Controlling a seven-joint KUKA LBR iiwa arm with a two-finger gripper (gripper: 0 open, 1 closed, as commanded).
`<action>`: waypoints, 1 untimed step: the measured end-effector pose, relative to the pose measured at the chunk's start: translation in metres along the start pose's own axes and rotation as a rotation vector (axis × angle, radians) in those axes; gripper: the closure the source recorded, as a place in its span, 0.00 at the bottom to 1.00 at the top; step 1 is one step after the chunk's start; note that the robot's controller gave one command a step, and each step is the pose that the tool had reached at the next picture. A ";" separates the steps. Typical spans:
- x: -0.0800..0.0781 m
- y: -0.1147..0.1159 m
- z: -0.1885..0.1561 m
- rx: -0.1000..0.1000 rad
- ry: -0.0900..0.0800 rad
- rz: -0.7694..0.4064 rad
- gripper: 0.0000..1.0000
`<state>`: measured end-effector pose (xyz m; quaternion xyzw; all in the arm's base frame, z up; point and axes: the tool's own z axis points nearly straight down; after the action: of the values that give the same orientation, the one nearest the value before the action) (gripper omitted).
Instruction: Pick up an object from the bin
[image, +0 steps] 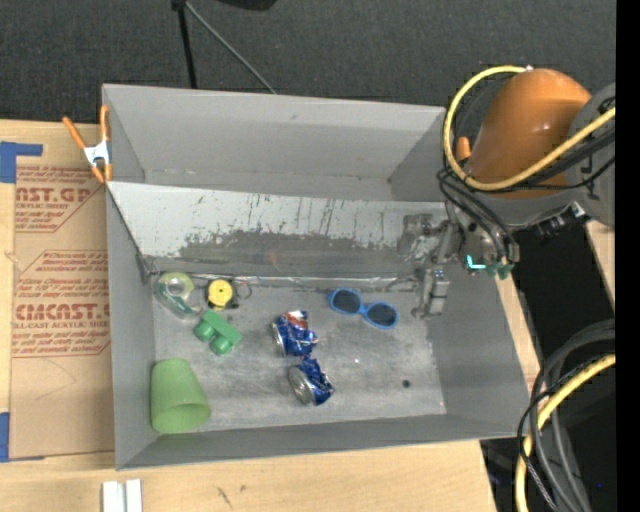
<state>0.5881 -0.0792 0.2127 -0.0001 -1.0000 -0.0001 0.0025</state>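
Note:
My gripper (434, 288) hangs over the right part of the bin floor, close to the back wall, with nothing seen in it. A pair of blue sunglasses (362, 307) lies just to its left on the floor, apart from it. Further left lie two crushed blue drink cans, one (295, 335) in the middle and the other (310, 383) nearer the front.
At the left of the bin lie a small green block-like toy (217, 333), a yellow round thing (219, 293), a clear roundish thing (175, 292) and a green cup (177, 396) on its side near the front left corner. The arm's orange cover and cables hang over the right rim.

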 end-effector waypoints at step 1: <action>0.004 0.036 0.148 -0.002 0.000 0.106 0.00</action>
<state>0.5837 -0.0430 0.0650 -0.0532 -0.9986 -0.0011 0.0027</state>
